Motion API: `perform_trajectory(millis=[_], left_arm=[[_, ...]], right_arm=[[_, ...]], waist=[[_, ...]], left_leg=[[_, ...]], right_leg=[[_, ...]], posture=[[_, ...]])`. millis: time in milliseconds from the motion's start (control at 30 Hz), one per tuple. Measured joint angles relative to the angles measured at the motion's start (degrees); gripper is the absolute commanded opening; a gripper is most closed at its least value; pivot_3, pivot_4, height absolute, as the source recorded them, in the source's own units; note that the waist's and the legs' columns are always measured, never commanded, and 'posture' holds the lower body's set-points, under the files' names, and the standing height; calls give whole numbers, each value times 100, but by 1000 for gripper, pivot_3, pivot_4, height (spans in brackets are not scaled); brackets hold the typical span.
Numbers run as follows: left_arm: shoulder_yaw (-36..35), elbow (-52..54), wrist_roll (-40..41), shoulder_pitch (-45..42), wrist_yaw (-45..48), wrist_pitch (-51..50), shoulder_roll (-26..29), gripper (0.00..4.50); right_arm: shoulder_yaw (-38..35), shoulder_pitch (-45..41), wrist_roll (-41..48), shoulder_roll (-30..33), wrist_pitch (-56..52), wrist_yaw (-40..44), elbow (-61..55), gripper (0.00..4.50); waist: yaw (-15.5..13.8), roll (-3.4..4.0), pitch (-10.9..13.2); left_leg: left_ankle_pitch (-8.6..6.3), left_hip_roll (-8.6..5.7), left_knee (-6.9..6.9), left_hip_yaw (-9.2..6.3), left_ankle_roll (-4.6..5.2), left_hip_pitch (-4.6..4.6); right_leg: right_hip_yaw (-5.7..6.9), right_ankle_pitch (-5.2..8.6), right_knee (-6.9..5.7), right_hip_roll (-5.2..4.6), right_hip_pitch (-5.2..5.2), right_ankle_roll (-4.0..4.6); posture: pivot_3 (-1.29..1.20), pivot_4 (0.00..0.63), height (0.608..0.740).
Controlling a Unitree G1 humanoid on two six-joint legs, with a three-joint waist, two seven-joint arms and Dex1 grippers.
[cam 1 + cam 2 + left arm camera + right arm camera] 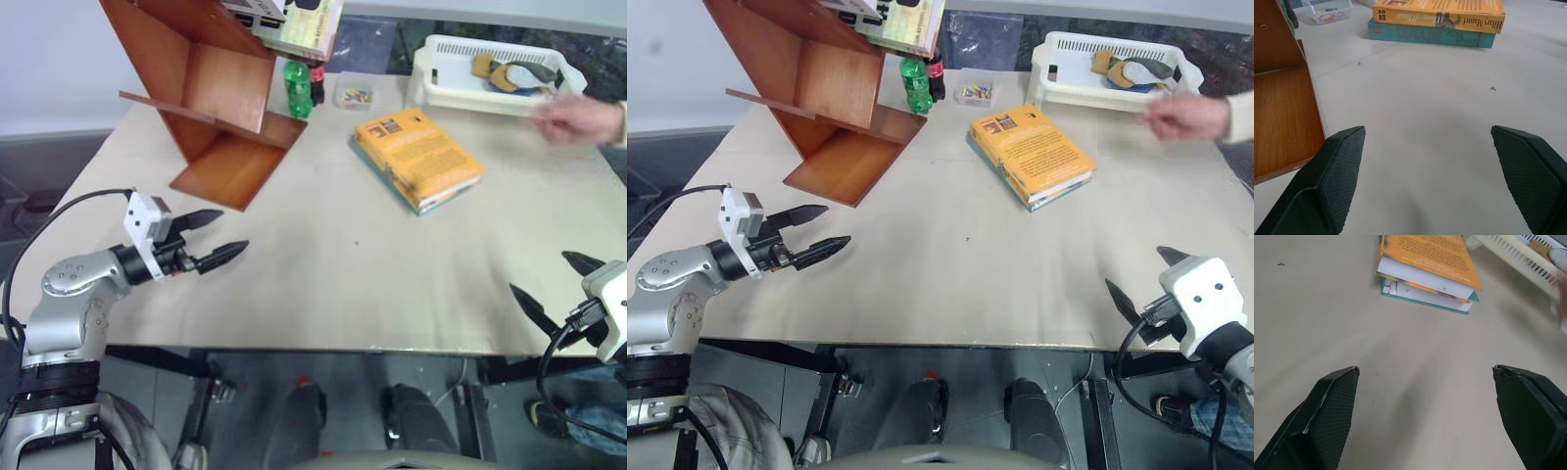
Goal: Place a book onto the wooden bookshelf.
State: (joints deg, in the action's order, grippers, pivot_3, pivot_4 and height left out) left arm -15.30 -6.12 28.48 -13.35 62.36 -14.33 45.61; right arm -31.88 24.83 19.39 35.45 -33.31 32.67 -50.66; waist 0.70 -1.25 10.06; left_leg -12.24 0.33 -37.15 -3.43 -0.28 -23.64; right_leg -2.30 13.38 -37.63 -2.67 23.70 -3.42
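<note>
The orange-yellow book (419,155) lies flat on a thinner teal book (1430,35) in the middle of the table, towards the back. The reddish-brown wooden bookshelf (211,98) stands tilted at the back left, with its open compartments facing the table. My left gripper (216,238) hovers open and empty over the front left of the table, just in front of the shelf's lowest board. At the front right edge my right gripper (554,284) is open and empty, well short of the book (1425,259).
A white plastic basket (495,73) with items stands at the back right, and a person's hand (578,119) is just in front of it. A green bottle (298,88) and a small clear box (354,94) sit beside the shelf. Books (294,22) lie on the shelf's top.
</note>
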Motion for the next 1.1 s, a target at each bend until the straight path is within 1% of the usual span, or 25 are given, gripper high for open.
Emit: perform_trajectory(millis=[133,200,667,800,1000,1067,1100], left_arm=[[7,78,23,8,-20,-35,-41,4415],[16,204,41,6,-69,-38,-163,4415],[192,241,18,-64,-240,-31,-446,4415],[225,244,19,-133,-296,-37,-488,4415],[263,434,29,-156,-507,-175,-708,4415],[274,504,45,-163,-564,-243,-758,4500],[274,557,86,-164,-652,-348,-807,4500]], right_arm=[[0,-153,70,6,-33,-3,14,4500],[63,-329,107,24,-36,-21,38,4500],[474,-549,-61,15,-25,-233,142,4500],[716,-695,-234,-17,-62,-466,141,4500],[1170,-1137,-438,-18,-486,-829,179,4500],[1286,-1271,-446,-14,-615,-861,220,3961],[1402,-1475,-396,-38,-737,-867,343,3800]], waist=[[0,0,0],[0,0,0],[0,-1,0],[2,0,0],[3,-1,0],[3,-1,0],[4,-1,0]], left_leg=[[0,0,-1,1,0,0],[0,0,-1,1,0,0],[0,-2,0,1,0,0],[0,-3,0,1,0,0],[0,-4,0,0,0,0],[0,-5,0,-1,0,-1],[0,-5,-1,0,0,0]], right_leg=[[-1,0,0,0,0,0],[-1,-1,0,-1,0,0],[0,0,0,1,0,0],[-1,-1,-1,1,0,0],[-1,-2,-1,2,0,3],[0,-7,-1,2,0,11],[0,-7,-1,2,0,10]], posture=[[0,150,740],[0,150,740],[0,150,740],[0,150,740],[0,150,740],[0,150,740],[0,150,740]])
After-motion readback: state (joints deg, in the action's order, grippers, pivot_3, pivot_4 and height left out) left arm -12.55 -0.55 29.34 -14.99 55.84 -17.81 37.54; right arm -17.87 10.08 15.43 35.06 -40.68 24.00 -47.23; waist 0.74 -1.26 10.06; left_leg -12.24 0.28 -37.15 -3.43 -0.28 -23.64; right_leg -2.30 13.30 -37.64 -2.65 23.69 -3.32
